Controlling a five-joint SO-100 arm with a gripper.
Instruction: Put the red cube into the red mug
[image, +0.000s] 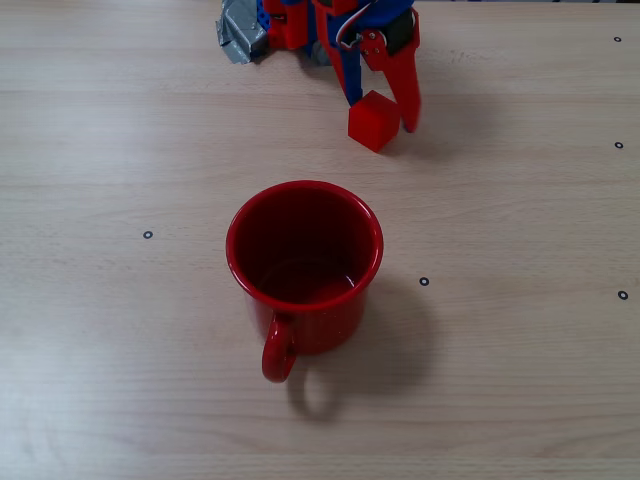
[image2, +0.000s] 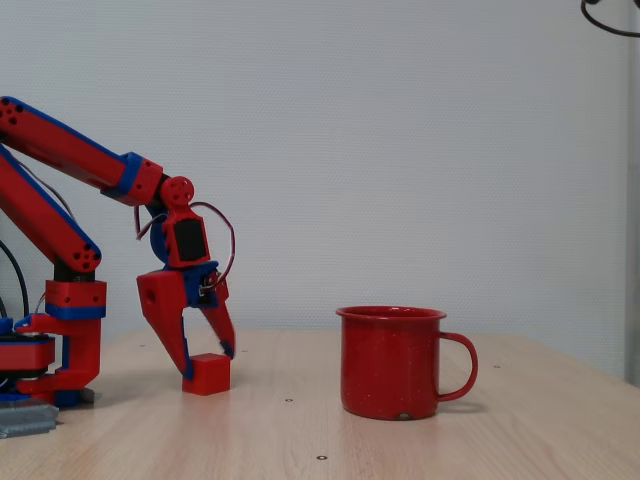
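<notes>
The red cube (image: 374, 121) (image2: 207, 374) rests on the wooden table near the arm's base. My gripper (image: 382, 112) (image2: 208, 364) points down over it, open, with one finger on each side. In a fixed view the blue finger touches the cube's left edge, while the red finger (image: 407, 95) stands a little off its right side. The red mug (image: 325, 325) (image2: 390, 365) stands upright and apart from the cube, nearer the table's middle. Its inside shows nothing in it. Its handle (image: 277, 352) points toward the bottom of that view.
The arm's base (image: 270, 25) (image2: 60, 345) with grey tape (image: 240, 38) sits at the table's far edge. Small black dots (image: 148, 235) mark the tabletop. A white wall (image2: 400, 150) stands behind the table.
</notes>
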